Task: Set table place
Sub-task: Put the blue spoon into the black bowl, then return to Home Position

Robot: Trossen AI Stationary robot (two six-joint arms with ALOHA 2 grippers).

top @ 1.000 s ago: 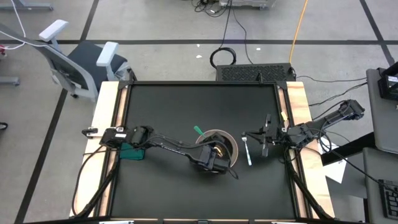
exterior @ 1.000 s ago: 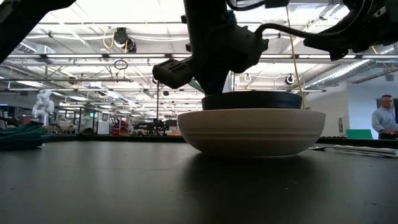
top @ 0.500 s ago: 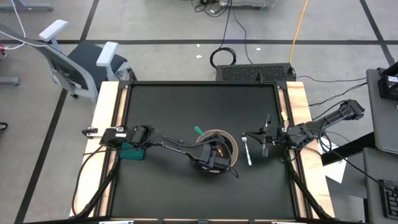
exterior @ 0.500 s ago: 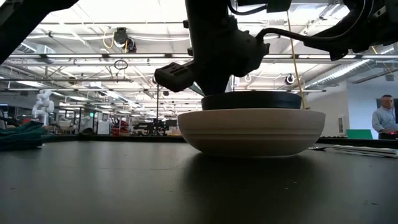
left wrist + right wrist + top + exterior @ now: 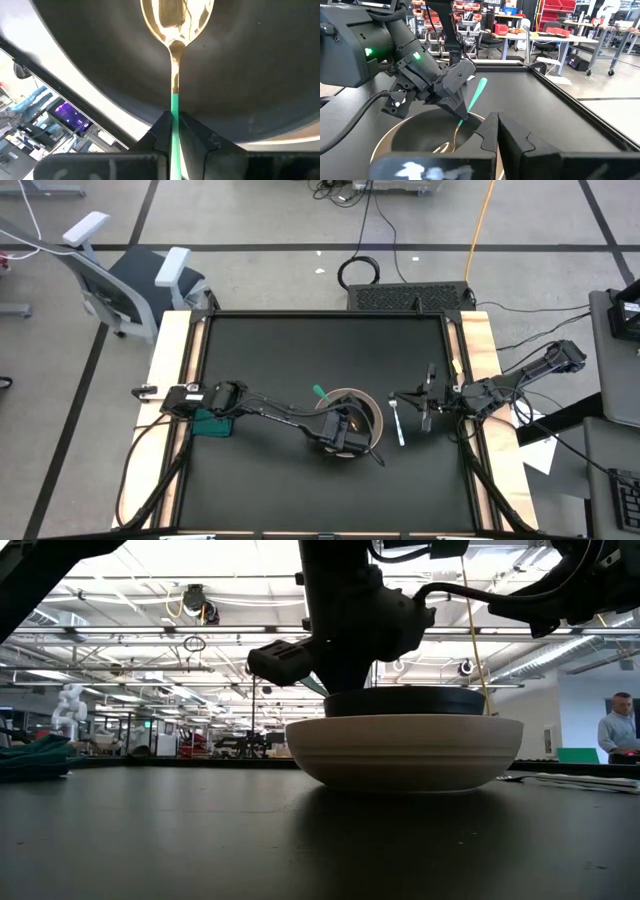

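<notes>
The pinkish-beige plate rests on the black table right of its middle, with the black bowl standing in it. My left gripper hovers over the bowl, shut on the spoon, whose gold bowl lies down inside the black bowl. The silver fork lies flat on the table just right of the plate. My right gripper is shut and empty beside the fork, near the table's right edge. My left gripper pinches the spoon's green handle between its two fingers, just above the gold neck. The fingers slant down from above. The spoon is tilted, its gold bowl low inside the black bowl and its handle's free end sticking up past the fingers.
A teal cloth lies by the left arm's base at the table's left edge. Pale wooden strips run along both short sides. A person stands in the room behind the table.
My left gripper has shifted slightly over the black bowl, keeping its hold on the spoon.
</notes>
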